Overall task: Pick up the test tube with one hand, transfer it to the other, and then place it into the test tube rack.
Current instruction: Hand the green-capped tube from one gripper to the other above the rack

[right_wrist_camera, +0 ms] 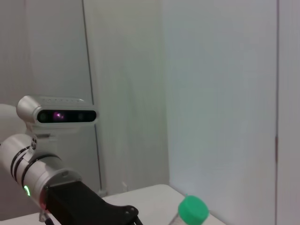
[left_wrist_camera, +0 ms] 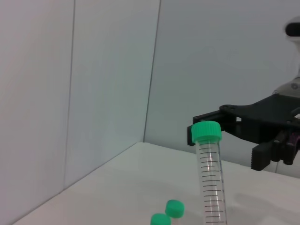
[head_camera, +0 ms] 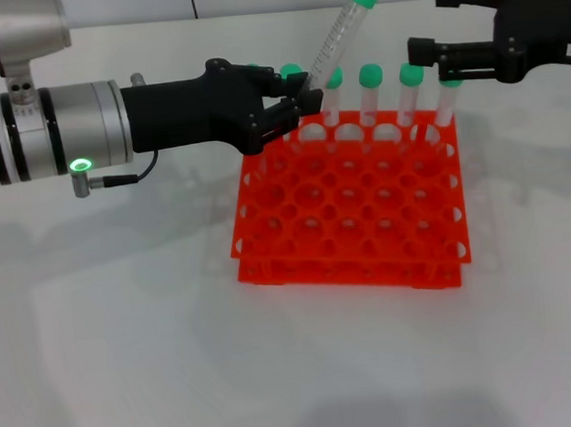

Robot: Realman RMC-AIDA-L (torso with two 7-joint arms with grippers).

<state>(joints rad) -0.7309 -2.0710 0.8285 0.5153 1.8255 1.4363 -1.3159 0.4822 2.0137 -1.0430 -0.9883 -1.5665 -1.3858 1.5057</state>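
**Left claw holds a tilted tube over the rack's far edge**

The test tube rack (head_camera: 349, 208), bright orange-red with two tiers, sits on the white worktop (head_camera: 129, 364). The left claw (head_camera: 302, 108) reaches in from the rack's left side and sits at its far left corner, its black fingers closed narrow around the lower part of the test tube (head_camera: 336, 36). The tube leans, its green cap raised up and away from the rack toward the right claw's side, well above the caps of the tubes standing in the rack. The lower end of the held tube is hidden behind the claw, so whether it touches the rack cannot be told.

Several other green-capped tubes (head_camera: 408, 95) stand upright in the rack's far row, just beside the held one.

The right claw (head_camera: 422, 59), black with a small white label, hangs above the rack's far right corner, apart from the held tube. Its fingers point toward the tube and stand apart with nothing between them.

In the left wrist view the held tube (left_wrist_camera: 210, 178) rises with its graduation marks showing, and the right claw (left_wrist_camera: 225, 126) is behind it, open.
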